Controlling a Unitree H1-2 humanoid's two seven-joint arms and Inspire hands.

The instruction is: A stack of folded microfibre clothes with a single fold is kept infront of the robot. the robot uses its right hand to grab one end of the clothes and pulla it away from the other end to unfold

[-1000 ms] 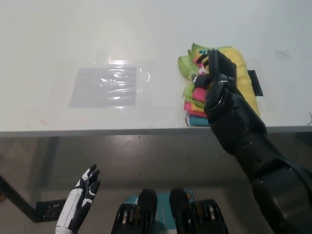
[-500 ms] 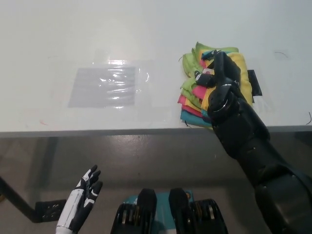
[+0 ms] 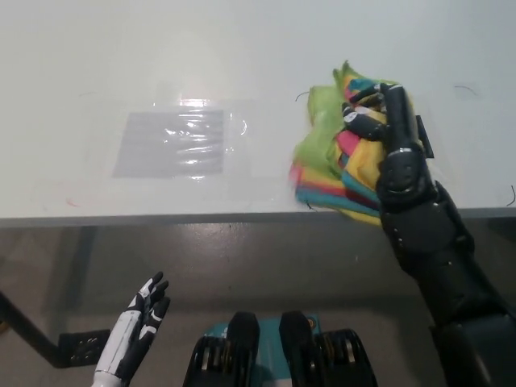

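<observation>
A stack of microfibre cloths [image 3: 334, 165] in green, yellow, pink and teal lies near the table's front edge at the right, its layers lifted and blurred. My black right hand [image 3: 379, 117] is shut on the top edges of the cloths, holding them up and to the right. Lower layers fan out below the hand. My white left hand [image 3: 137, 318] rests open below the table edge at the lower left, holding nothing.
A clear plastic sheet over a grey rectangle [image 3: 173, 143] lies flat on the white table [image 3: 242, 48] to the left of the cloths. A small black tag [image 3: 421, 129] sits right of the stack. The table's front edge [image 3: 161, 218] runs across the picture.
My right hand has moved right and slightly back, dragging the cloth layers with it; the stack has spread and lifted. The left hand has stayed where it was.
</observation>
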